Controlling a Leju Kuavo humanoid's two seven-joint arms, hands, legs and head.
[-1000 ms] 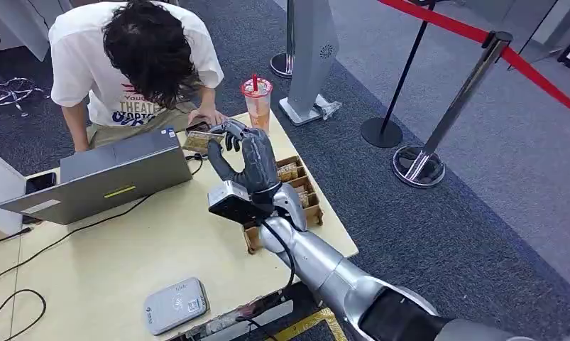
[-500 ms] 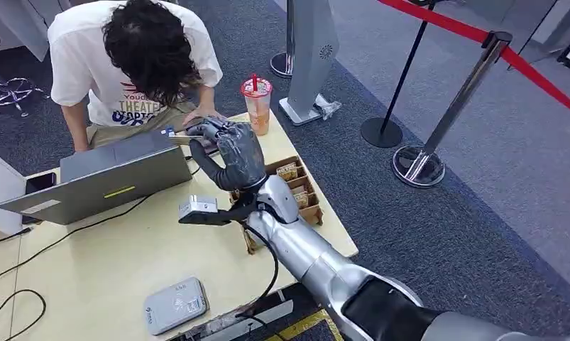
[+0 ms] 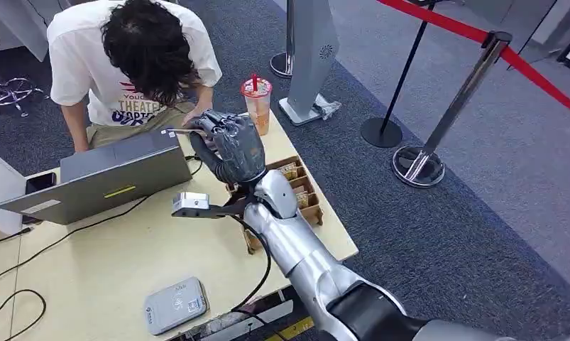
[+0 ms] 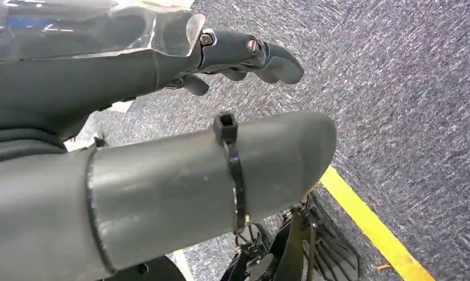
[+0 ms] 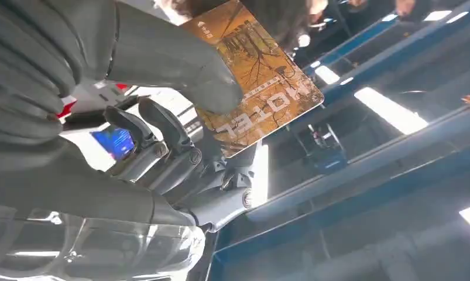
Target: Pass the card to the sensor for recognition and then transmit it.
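Laptop (image 3: 118,174) is sitting open at the left of the counter (image 3: 90,263), a phone (image 3: 40,182) lying just beside its left end. Grey card reader (image 3: 175,305) is lying near the counter's front edge, well apart from the laptop. Cables are trailing across the counter's left side.

Person (image 3: 136,60) in a white shirt is leaning over the far edge of the counter, one hand down beside the robot's hand.

Right hand (image 3: 228,145) is reaching over the middle of the counter, above the laptop's right end. Thumb and fingers (image 5: 162,132) are pinching the card (image 5: 258,88), an orange-brown one printed "HOTEL"; the thumb is pressing on its face. From the head view the card is showing edge-on at the fingertips, close to the person's hand.

Left hand (image 4: 162,134) is hanging over grey carpet beside a yellow floor line, fingers loosely open, nothing in them.

Wooden tray (image 3: 307,202) is sitting under the right forearm. Drink cup (image 3: 257,103) with a red straw is standing at the far right corner.
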